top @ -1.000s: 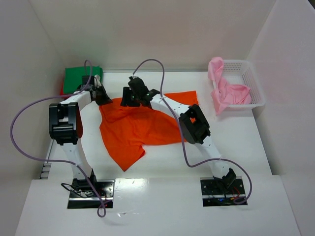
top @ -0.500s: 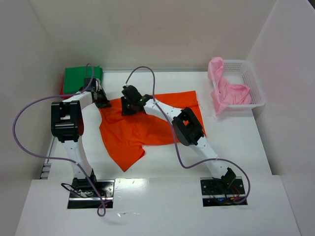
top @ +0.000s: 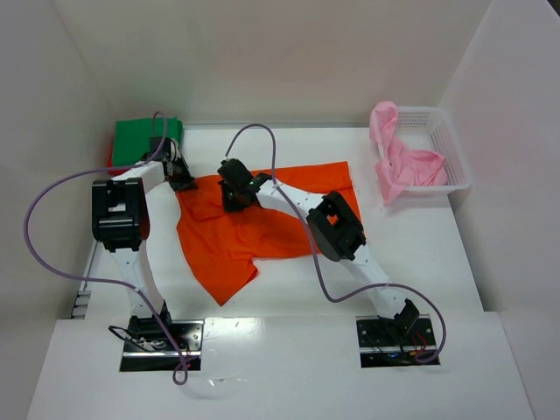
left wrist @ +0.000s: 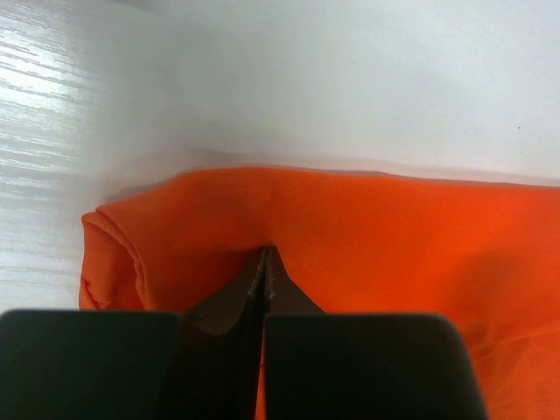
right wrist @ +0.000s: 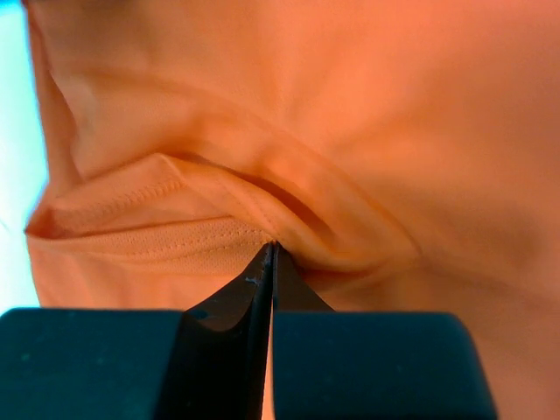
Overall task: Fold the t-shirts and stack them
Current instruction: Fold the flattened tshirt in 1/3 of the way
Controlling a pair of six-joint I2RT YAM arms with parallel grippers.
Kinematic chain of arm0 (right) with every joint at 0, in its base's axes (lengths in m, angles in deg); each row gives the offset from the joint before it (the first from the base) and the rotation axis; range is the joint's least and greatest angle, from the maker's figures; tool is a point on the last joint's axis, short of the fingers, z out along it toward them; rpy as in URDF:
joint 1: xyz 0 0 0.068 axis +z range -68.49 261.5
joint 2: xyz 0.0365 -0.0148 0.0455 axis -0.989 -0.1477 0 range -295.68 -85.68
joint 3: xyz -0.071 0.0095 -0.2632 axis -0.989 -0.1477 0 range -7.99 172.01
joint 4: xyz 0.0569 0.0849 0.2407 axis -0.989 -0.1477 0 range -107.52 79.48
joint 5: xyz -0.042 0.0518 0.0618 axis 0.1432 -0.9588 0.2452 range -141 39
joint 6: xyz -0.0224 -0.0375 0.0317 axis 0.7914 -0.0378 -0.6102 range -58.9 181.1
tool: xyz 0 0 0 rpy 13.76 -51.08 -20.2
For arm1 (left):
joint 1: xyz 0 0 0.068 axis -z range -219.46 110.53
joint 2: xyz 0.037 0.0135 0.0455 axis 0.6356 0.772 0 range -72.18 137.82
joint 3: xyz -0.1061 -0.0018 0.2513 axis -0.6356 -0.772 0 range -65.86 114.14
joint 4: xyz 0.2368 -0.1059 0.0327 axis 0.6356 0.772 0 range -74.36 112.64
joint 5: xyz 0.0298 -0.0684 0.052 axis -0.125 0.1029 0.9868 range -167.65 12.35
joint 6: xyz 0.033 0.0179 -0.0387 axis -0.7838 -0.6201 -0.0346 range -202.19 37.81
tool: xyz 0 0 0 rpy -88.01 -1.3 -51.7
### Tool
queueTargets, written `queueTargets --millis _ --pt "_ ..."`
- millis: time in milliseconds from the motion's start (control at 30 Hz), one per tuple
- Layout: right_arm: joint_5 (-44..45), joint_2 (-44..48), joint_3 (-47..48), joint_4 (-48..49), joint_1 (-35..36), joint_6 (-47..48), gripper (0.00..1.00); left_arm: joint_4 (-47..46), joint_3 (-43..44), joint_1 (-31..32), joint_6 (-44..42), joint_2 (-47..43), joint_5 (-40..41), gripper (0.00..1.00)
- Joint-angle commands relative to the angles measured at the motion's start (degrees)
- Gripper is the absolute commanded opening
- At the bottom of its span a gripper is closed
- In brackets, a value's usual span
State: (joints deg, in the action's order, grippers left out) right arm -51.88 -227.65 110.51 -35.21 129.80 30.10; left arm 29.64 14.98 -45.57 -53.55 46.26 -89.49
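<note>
Both grippers pinch the orange tee (top: 236,236), which lies spread and rumpled at the centre of the table (top: 420,254) in the top view. The left gripper (top: 183,178) is clamped on the tee's upper-left corner, jaws pressed flat together over a rolled edge. The right gripper (top: 232,199) bites a stitched fold just to the right, jaws likewise closed with cloth between them. A green tee (top: 144,136) sits folded at upper left with a sliver of red tee (top: 111,163) beneath it. The pink tee (top: 404,162) spills from the basket (top: 448,131) at upper right.

We read the step as taking hold of the orange tee's top edge for flattening or a first fold. To do it well, we would hold both pinches firm, lift only enough to clear the table, and draw the grippers apart so the edge between them goes taut before any fold. They sit close together, so slack may bunch; moving them in step should leave the hem straight. We cannot tell whether either grip takes one layer or two, and a thin bite could slip.
</note>
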Motion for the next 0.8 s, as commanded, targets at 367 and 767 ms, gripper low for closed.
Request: queueTargets --millis 367,767 --pt "-0.1 12.3 -14.5 2.3 3.5 -2.2 0.22 0.5 2.0 0.0 -1.2 1.1 0.6 0.0" --pt "5.9 14.3 -7.5 1.8 3.5 -1.1 0.39 1.0 2.5 0.0 -2.3 1.1 1.1 0.0"
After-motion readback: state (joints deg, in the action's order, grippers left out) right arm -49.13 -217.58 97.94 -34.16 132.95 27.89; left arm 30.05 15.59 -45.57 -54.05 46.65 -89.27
